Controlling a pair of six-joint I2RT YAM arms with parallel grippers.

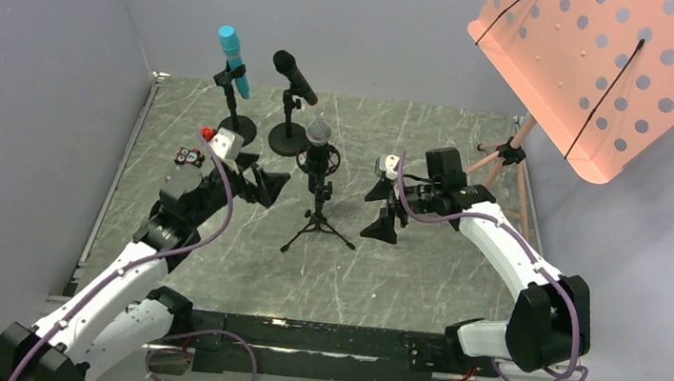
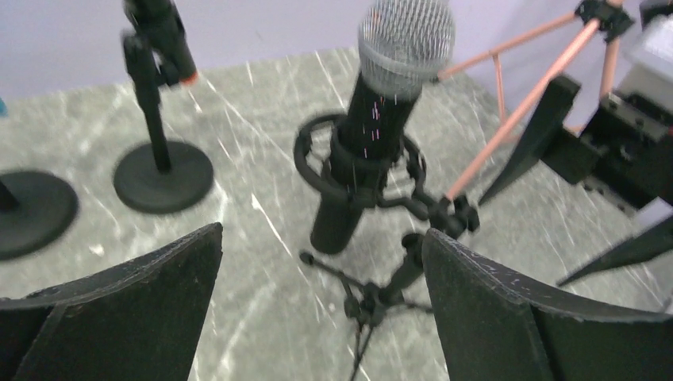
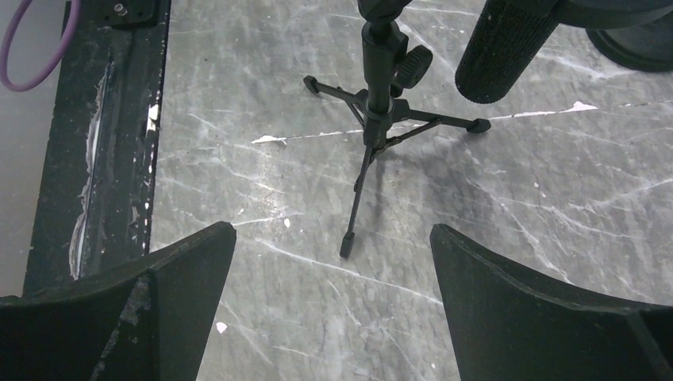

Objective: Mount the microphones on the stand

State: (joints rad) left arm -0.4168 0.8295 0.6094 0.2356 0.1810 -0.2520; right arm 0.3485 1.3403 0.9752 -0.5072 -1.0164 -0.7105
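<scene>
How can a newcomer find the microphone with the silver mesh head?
Look at the grey marble table. Near its middle, a tripod stand holds the mesh-headed microphone upright in a ring mount. The turquoise microphone and the black microphone beside it sit tilted on round bases.

Place: robot lab cell | Signs: grey walls (image 1: 31, 69), marble-look table (image 1: 418, 286), arm-mounting rail (image 1: 298, 335)

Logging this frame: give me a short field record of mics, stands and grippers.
turquoise microphone: clipped on a round-base stand, tilted
orange-capped black microphone: clipped on the neighbouring round-base stand
mesh-head microphone: upright in a shock mount on the tripod stand
left gripper: open, empty
right gripper: open, empty
task: all three microphones mounted
</scene>
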